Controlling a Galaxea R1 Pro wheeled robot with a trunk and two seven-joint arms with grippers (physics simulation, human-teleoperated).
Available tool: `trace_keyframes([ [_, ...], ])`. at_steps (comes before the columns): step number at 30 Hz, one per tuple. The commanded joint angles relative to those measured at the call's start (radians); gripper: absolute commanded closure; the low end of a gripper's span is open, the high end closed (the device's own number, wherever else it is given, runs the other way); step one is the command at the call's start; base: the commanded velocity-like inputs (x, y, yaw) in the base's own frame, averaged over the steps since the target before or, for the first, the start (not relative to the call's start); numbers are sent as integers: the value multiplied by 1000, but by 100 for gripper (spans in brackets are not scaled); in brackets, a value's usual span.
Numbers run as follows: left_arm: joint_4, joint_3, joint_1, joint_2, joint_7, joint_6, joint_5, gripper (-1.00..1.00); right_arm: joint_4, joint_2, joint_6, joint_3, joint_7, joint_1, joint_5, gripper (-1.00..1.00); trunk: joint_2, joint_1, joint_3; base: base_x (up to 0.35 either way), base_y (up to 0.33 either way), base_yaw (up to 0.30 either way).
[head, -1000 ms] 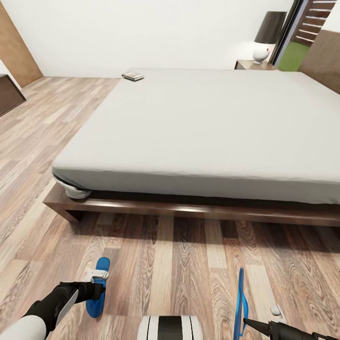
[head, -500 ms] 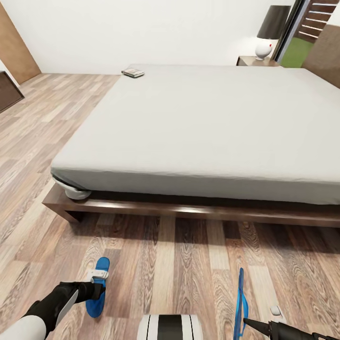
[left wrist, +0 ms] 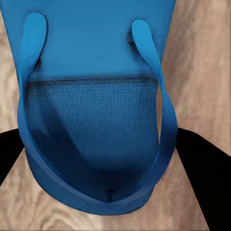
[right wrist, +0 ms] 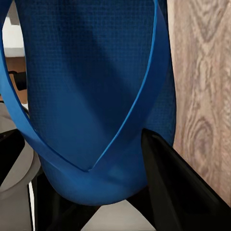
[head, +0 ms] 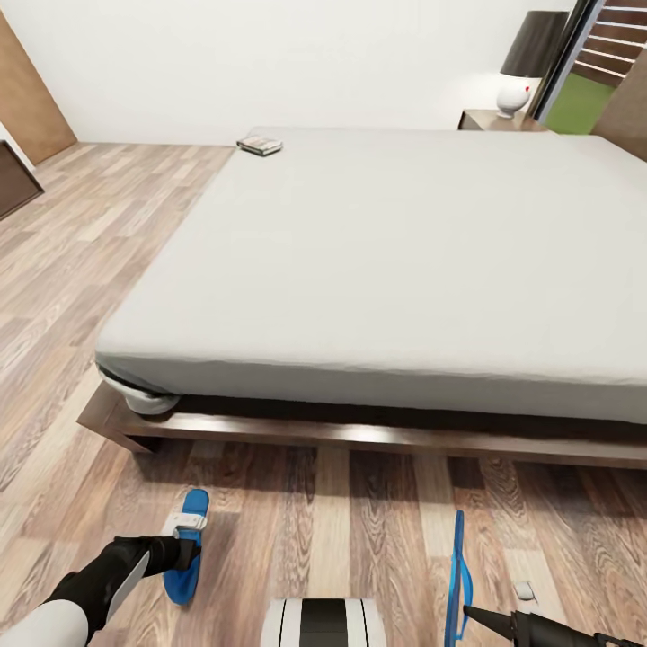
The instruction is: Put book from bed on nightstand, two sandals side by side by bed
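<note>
- Since a second ago the whole head view has shifted: the bed [head: 377, 261] fills more of it and its near frame edge sits lower, so the camera has come closer rather than the furniture moving. Both sandals keep their places against the arms.
- The left end effector [head: 184, 550] is clamped on the left sandal [head: 187, 557], which lies flat, sole down, just above the plank floor [head: 332, 521]; the left wrist view shows dark fingers either side of the toe end.
- The right end effector [head: 469, 615] is clamped on the right sandal [head: 457, 575], which is held up on edge, so from the head it reads as a thin blue strip.
- The book [head: 261, 144] lies at the far left corner of the mattress, well apart from both arms. The nightstand [head: 503, 119] stands past the far right corner, with a lamp [head: 528, 61] on its surface.
- The sandals look light, thin and bendy; I judge a pinch on the sole's edge near the toe holds best, as the straps would flex.
- The book looks thin and stiff, best taken at an overhanging edge.
</note>
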Motion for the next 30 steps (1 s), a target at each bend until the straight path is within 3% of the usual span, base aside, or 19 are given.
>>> trace_keyframes([
  [1,-2,-6,0,1,2,6,10,100,3,0,8,8,3,-1,-9,100,0,0,-1,219,5,0],
  [20,-2,-6,0,1,3,3,10,100,3,0,8,8,3,-1,-9,100,0,0,-1,126,70,0],
  [25,-2,-6,0,0,5,4,10,100,3,0,8,8,3,-1,-9,100,-1,3,-20,1,1,0],
  [30,-2,-6,0,-12,51,6,10,100,3,0,8,8,3,-1,-9,100,-3,5,-39,0,0,0],
])
